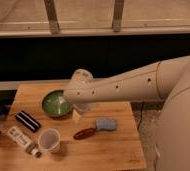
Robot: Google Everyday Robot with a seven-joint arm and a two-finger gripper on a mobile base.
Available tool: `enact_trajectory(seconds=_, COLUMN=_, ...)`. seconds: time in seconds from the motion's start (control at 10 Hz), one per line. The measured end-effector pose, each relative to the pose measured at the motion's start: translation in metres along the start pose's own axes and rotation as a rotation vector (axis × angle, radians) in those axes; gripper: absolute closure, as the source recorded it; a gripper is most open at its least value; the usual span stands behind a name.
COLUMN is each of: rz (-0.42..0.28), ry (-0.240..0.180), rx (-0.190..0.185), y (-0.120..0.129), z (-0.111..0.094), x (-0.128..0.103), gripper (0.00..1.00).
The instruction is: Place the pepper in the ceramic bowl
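The arm (pixel 123 87) covers most of the gripper (pixel 78 115) at centre frame and the right rim of the ceramic bowl (pixel 54 104). The frame's right edge cuts off the robot's body (pixel 180 125).

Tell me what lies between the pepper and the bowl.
In the camera view, only the gripper shows there, hanging over the table between the bowl and the pepper. No other object lies in that stretch.

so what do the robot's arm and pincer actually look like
The arm is a thick, smooth cream-white tube with a row of small dark round holes along its side, ending in a rounded wrist joint. No cables or lettering show. The pincer, below that joint beside the green bowl, shows only as a pale stub.
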Motion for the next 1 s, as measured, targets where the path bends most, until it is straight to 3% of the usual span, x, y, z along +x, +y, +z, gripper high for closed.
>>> enact_trajectory(seconds=0.3, rz=-0.068, ry=0.026, rx=-0.053, y=0.013, z=0.008, x=0.017, gripper=0.2)
enact_trajectory(seconds=0.7, rz=-0.086, ry=0.036, rx=-0.053, y=0.015, z=0.009, x=0.015, gripper=0.2)
enact_trajectory(seconds=0.9, rz=-0.121, ry=0.058, rx=-0.067, y=0.026, z=0.024, x=0.002, gripper=0.2)
enact_trajectory(seconds=1.0, rz=-0.147, ry=0.082, rx=-0.079, y=0.037, z=0.043, x=-0.007, gripper=0.2)
